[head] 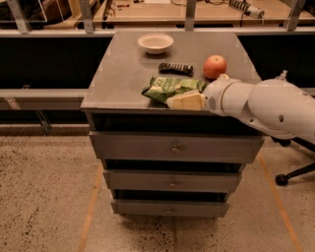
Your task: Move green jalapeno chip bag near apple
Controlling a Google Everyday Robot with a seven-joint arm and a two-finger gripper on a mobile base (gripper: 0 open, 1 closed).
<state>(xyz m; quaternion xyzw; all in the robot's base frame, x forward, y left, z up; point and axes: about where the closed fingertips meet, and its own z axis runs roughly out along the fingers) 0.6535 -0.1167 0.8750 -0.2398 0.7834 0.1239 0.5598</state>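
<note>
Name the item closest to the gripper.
The green jalapeno chip bag: the gripper sits at its front edge; the apple, dark wrapped bar and white bowl lie farther back.

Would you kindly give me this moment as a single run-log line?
gripper: at near edge of green jalapeno chip bag | bag: lying on cabinet top, by front edge | apple: right-rear of bag

Grey three-drawer cabinet (172, 147), speckled floor (44, 197), wooden bench (147, 12) behind.
</note>
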